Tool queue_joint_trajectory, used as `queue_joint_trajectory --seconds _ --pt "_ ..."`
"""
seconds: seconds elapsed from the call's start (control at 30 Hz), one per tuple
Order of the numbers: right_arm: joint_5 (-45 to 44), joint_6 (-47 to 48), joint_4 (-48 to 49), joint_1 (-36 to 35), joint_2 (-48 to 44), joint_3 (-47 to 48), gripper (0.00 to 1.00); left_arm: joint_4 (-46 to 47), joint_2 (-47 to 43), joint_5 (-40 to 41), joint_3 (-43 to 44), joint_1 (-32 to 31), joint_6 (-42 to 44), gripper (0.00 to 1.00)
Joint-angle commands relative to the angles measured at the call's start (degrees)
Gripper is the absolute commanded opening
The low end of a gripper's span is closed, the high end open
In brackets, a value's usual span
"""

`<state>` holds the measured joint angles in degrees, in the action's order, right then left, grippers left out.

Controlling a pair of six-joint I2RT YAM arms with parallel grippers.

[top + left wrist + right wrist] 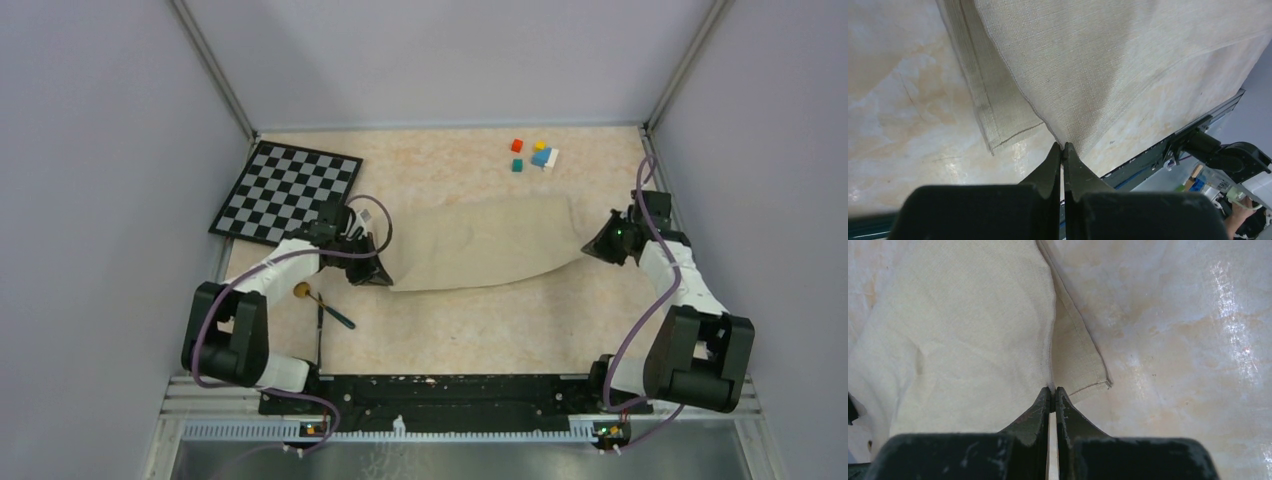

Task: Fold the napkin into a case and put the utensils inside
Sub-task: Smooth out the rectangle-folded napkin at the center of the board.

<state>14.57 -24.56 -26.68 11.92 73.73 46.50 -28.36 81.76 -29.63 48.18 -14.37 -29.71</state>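
Pinching the napkin's [490,245] upper layer, left fingers [1058,156] and right fingers [1046,400] clamp opposite ends.

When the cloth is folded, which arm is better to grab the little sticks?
Probably the left. The utensils lie near the left tool, far from the right tool. Both tools are shut on corners of the napkin, so the left one must let go first.

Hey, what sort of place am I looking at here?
Probably a lab robot test cell: grey walls box in the table, left arm and right arm are bolted to a rail, and a checkerboard and coloured cubes lie as props.
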Motion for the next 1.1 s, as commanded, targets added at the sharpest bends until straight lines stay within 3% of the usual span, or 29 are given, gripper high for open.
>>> queue_joint_trajectory --seconds 0.0,0.93,1.07 --pt "-1.3 0.61 0.37 0.82 -2.26 -1.15 0.0 1.67 -2.55 -0.7 -4.1 -1.45 -1.5 0.0" --pt "-0.95 1.96 6.64 0.91 4.61 -5.79 0.0 2.25 3.33 6.96 -6.26 -2.15 -0.96 0.01" --pt "-0.96 2.24 5.54 0.91 3.77 -5.39 0.01 -0.99 0.54 7.71 -4.68 -2.23 -0.96 0.08"
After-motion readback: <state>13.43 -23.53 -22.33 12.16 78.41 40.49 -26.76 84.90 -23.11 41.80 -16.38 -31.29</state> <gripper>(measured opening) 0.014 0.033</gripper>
